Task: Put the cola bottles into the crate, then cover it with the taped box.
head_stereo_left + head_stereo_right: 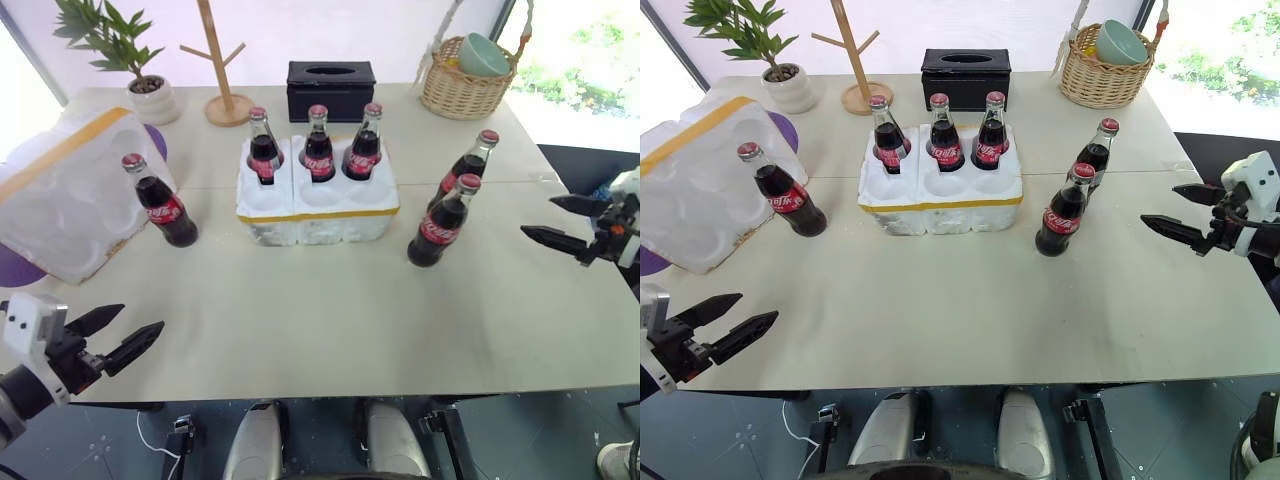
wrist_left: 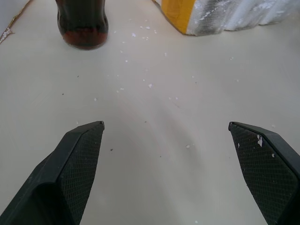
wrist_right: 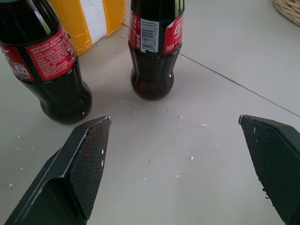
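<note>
Near the worktop's (image 1: 330, 320) front left corner the left gripper (image 1: 132, 338) is seen held low over the front edge, its arm coming in from the lower left and its two black fingers (image 2: 75, 164) pointing forward and toward the middle of the worktop; the fingers are spread wide with nothing between them, and only bare worktop lies beneath them in the left wrist view. At the left edge the taped box (image 1: 60, 195) is found tilted, its hollow side turned toward the worktop's middle and a yellow tape band running across its top. Just beside it, on its right, one cola bottle (image 1: 160, 203) stands upright, on the worktop and outside the crate. At the middle of the worktop, toward the back, the crate (image 1: 318, 200) is set with its yellow band along the front rim; three cola bottles (image 1: 318, 145) are seated upright in its back row of wells, while the front row of wells is unfilled. To the right of the crate two more cola bottles (image 1: 445, 222) stand close together on the worktop, one slightly behind the other. At the right edge the right gripper (image 1: 562, 222) is held above the worktop, its arm entering from the right and its fingers (image 3: 79, 173) pointing toward those two bottles; they are fully parted and grasp nothing, the bottles standing a little ahead of the tips in the right wrist view.
</note>
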Controlling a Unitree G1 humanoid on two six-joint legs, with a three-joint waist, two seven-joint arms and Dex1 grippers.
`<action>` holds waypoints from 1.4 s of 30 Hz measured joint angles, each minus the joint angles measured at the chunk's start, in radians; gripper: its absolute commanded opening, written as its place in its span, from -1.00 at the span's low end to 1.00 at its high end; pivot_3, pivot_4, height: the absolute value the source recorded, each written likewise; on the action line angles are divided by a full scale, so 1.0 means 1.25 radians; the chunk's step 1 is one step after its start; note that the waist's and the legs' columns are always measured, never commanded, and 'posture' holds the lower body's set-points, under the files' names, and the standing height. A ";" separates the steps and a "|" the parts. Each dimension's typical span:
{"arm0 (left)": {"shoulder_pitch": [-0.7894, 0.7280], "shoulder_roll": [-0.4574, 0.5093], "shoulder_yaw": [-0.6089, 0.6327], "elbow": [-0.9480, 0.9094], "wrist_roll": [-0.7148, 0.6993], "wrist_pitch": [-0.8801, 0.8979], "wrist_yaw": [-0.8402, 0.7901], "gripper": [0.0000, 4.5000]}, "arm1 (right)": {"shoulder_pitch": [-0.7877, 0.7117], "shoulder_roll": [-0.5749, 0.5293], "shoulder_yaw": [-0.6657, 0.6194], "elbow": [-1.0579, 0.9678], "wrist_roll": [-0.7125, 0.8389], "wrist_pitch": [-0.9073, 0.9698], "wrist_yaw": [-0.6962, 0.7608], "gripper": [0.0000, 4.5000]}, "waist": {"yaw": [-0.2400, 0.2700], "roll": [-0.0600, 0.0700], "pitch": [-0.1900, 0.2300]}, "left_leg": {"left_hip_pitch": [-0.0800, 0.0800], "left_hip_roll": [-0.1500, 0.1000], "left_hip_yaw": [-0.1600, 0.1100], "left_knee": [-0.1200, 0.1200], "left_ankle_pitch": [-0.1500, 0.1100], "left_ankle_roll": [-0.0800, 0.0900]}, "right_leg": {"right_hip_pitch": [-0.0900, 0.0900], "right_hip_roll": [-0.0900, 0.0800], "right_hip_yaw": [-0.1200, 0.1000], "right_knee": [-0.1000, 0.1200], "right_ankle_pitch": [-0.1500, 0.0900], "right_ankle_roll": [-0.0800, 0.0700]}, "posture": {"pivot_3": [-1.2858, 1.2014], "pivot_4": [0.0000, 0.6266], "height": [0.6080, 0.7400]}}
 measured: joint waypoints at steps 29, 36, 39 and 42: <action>-0.353 0.134 -0.055 0.230 0.012 0.003 0.051 0.98 | 0.061 -0.191 -0.158 -0.355 0.270 0.394 0.214 1.00 | 0.002 0.003 -0.001 | 0.001 -0.001 -0.003 0.000 0.000 0.000 | 0.002 0.000 -0.002 0.003 0.000 0.000 | 0.03 -0.52 0.94; -0.571 0.115 -0.242 0.401 0.140 -0.071 0.072 0.98 | -0.028 -0.202 -0.205 -0.568 0.461 0.593 0.116 1.00 | 0.003 0.003 -0.001 | 0.001 -0.001 -0.003 0.001 0.000 0.000 | 0.002 -0.001 -0.002 0.003 0.002 0.003 | 0.03 -0.52 0.94; -0.631 0.094 -0.309 0.468 0.183 -0.090 0.060 0.98 | -0.067 -0.207 -0.209 -0.611 0.525 0.642 0.077 1.00 | 0.003 0.002 -0.001 | 0.000 -0.001 -0.003 0.000 0.000 0.000 | 0.001 -0.001 -0.002 0.003 0.002 0.004 | 0.03 -0.52 0.94; -0.673 0.086 -0.339 0.521 0.211 -0.110 0.051 0.98 | -0.071 -0.208 -0.208 -0.648 0.559 0.662 0.058 1.00 | 0.003 0.001 0.000 | 0.000 -0.001 -0.003 0.000 0.000 0.000 | 0.001 -0.001 -0.002 0.004 0.002 0.004 | 0.03 -0.52 0.94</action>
